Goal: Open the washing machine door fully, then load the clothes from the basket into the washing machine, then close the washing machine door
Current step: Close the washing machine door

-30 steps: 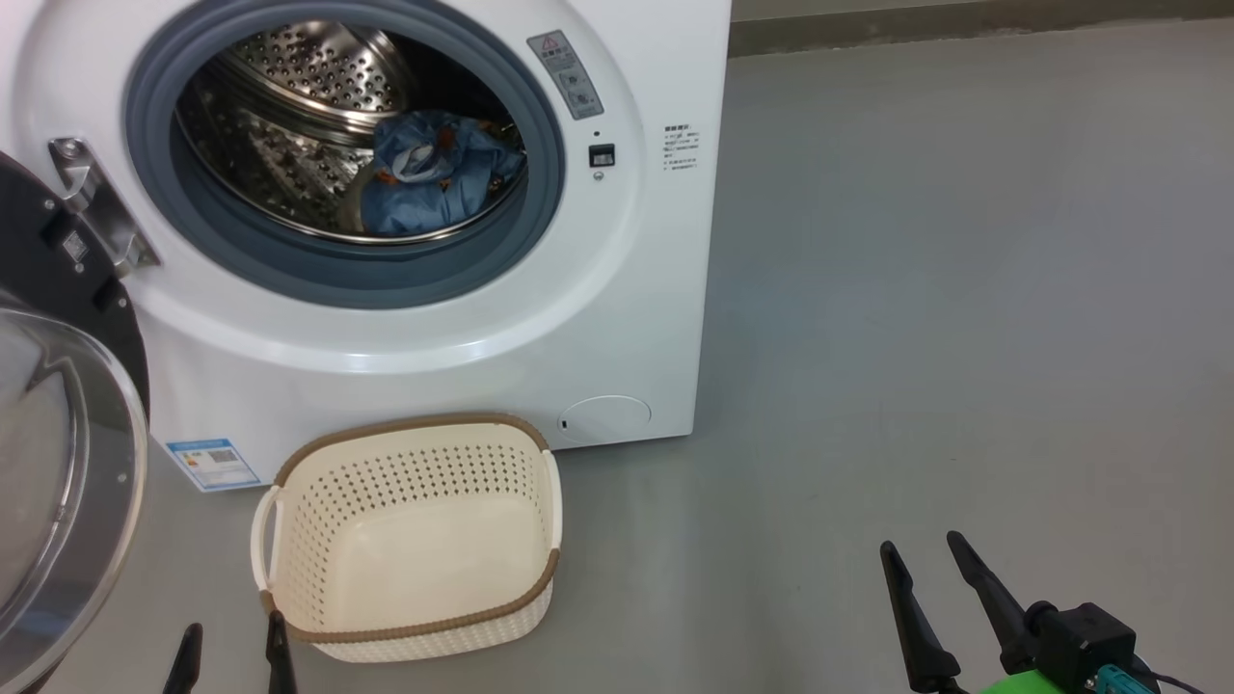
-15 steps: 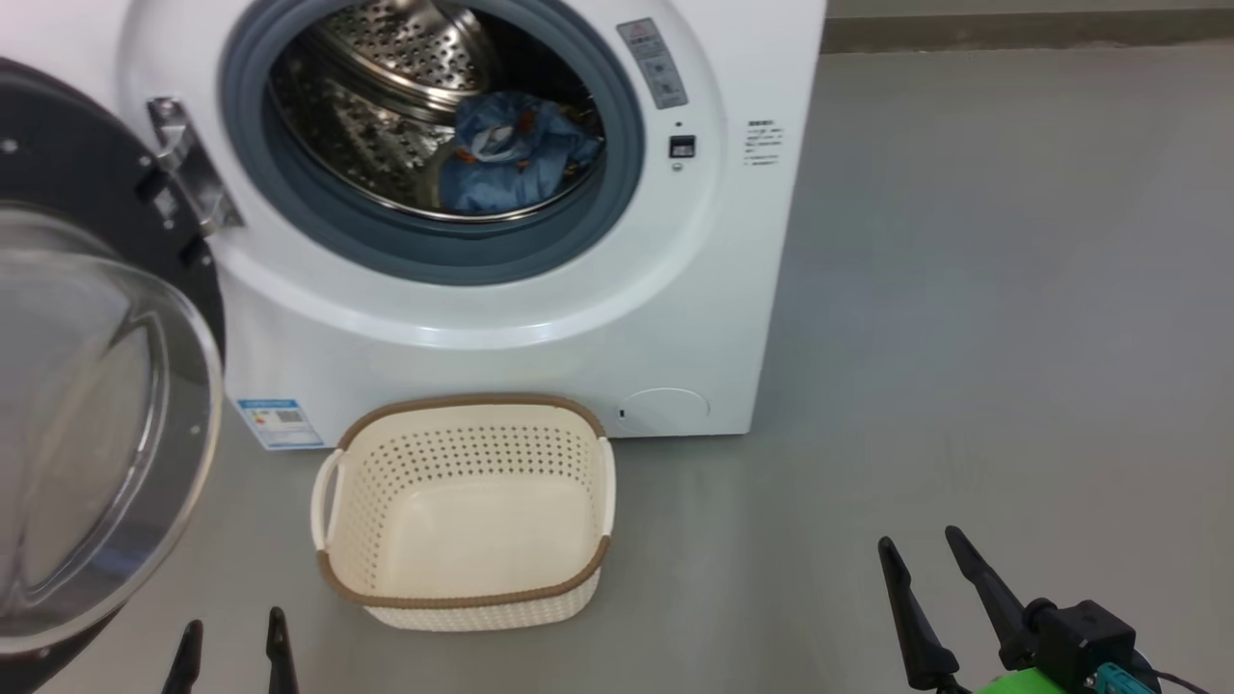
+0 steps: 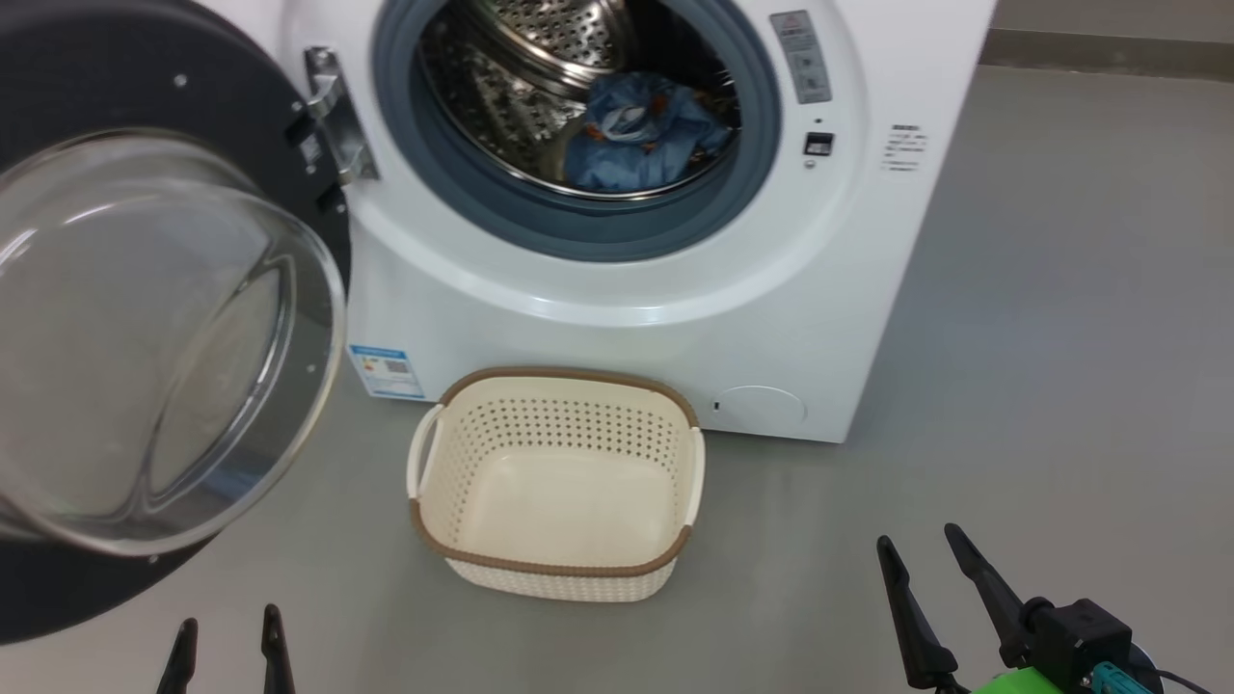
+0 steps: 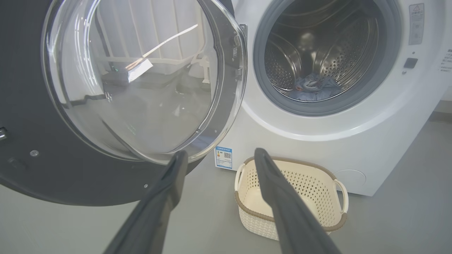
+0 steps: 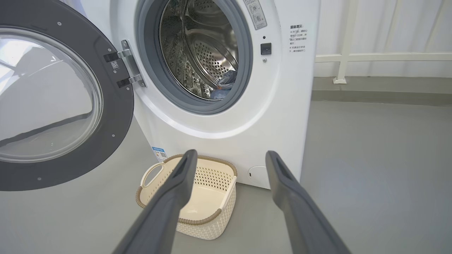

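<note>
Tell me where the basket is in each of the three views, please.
Head view: the basket is at lower centre.
Left wrist view: basket at lower right.
Right wrist view: basket at lower centre-left.
Shared landmark: the blue label on the washing machine, by the basket's far left corner.

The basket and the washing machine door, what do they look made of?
The basket: likely matte cream plastic, moulded with rows of holes; brown woven-look rim. The washing machine door: dark rim, probably plastic, around a clear bowl, seemingly glass, with reflections.
</note>
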Available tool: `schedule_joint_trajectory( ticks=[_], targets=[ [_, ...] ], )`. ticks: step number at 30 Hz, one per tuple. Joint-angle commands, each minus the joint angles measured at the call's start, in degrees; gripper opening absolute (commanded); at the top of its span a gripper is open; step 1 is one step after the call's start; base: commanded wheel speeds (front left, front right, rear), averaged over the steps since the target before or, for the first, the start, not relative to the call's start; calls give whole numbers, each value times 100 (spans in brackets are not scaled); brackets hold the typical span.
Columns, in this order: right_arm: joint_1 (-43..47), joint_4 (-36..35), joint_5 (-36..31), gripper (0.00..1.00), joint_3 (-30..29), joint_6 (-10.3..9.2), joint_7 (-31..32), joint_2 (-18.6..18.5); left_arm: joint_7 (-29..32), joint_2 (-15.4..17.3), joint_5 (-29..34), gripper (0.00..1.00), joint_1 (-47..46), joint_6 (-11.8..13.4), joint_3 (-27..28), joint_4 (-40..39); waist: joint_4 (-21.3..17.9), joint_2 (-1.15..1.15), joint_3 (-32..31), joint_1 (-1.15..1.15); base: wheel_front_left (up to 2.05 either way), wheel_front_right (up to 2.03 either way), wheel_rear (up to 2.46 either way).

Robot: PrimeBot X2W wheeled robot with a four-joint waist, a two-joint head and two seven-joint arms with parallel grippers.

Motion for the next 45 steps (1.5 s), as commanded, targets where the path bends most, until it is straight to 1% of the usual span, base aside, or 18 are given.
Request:
schedule_joint_trajectory(
  ticks=[1, 8, 28, 35, 45],
  targets=[
    [-177, -164, -21, 100, 119, 53, -12, -24, -36, 18, -64, 100, -289, 40, 200, -120, 243, 0, 55, 0, 0, 0, 0],
    [-218, -193, -51, 100, 127, 53, 22, -23, -36, 18, -94, 100, -289, 49, 200, -59, 571, 0, 56, 0, 0, 0, 0],
    [-288, -217, -73, 100, 178, 53, 108, -53, -36, 18, -173, 100, -334, 115, 107, -8, 1059, 0, 82, 0, 0, 0, 0],
    [-260, -191, -56, 100, 184, 53, 114, -69, -36, 18, -174, 100, -293, 124, 97, -3, 1135, 0, 25, 0, 0, 0, 0],
    [-229, -186, -45, 100, 234, 53, 113, -70, -36, 18, -141, 100, -249, 96, 139, -22, 1070, 0, 11, 0, 0, 0, 0]
  ],
)
